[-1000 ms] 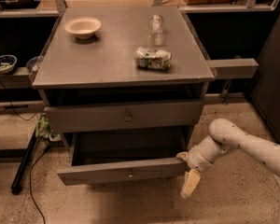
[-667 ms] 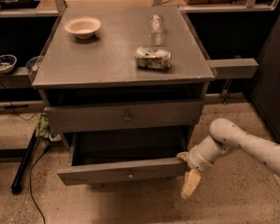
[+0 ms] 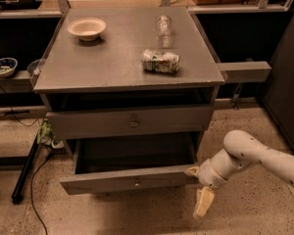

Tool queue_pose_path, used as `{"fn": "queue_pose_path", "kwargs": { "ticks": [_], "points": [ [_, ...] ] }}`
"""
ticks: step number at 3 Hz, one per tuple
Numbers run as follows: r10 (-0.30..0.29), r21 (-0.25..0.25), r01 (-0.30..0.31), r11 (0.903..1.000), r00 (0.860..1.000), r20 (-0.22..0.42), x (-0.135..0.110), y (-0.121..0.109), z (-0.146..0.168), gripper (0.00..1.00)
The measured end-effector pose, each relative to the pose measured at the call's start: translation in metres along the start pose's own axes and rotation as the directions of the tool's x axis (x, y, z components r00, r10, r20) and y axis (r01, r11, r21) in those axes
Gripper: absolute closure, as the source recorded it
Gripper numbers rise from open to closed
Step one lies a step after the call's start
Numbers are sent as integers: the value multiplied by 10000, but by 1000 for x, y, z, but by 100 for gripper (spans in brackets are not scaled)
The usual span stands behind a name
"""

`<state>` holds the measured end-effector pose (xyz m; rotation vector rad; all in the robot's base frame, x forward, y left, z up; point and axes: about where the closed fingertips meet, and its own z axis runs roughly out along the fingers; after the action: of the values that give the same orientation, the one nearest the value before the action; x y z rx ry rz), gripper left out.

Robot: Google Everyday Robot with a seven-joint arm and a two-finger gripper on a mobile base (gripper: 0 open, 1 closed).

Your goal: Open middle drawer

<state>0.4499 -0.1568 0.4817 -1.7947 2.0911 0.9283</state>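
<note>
Standing before the grey cabinet [image 3: 208, 106], items entered left to right.

- Side shelf [image 3: 19, 82], far left: one small patterned dish [image 3: 4, 66].
- Floor [image 3: 255, 219]: speckled stone. A dark cable [image 3: 33, 192] trails by the cabinet's left foot.
- Bench [image 3: 117, 58], the cabinet's flat grey top: a pale bowl [image 3: 86, 28] at the back left, a clear bottle [image 3: 163, 25] at the back right of centre, and a dented can [image 3: 160, 61] on its side nearer the front.
- Upper drawer [image 3: 88, 124]: round knob at centre, with a dark gap above its front.
- Middle drawer [image 3: 98, 185]: below the upper one, pulled well out towards me with its dark inside showing. The front runs left to right, with a small knob at its centre. By my judgement it is already open. The lowest drawer is hidden beneath it.
- Claw [image 3: 204, 202]: low, just beside the right end of the middle drawer's front, hanging downward from the wrist. Spread open. The drawer lies to its left, with the knob well apart from it.
- Arm [image 3: 264, 155]: pale, reaching in from the right edge.

Any further pull would run straight out towards me, square to the drawer front. The floor in front of the drawer and to the right of the cabinet looks open enough for that.
</note>
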Motion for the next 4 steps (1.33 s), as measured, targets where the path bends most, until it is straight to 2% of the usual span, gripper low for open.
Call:
{"fn": "queue_pose_path", "kwargs": {
  "ticks": [1, 2, 3, 4],
  "points": [
    [-216, 237, 211, 9995, 9995, 218, -4, 4, -3, 0],
    [-626, 1141, 594, 9917, 9978, 240, -13, 12, -12, 0],
    [-626, 1137, 596, 9917, 9978, 231, -14, 12, -12, 0],
    [-651, 1273, 647, 9897, 9979, -8, -22, -5, -8, 0]
  ]
}}
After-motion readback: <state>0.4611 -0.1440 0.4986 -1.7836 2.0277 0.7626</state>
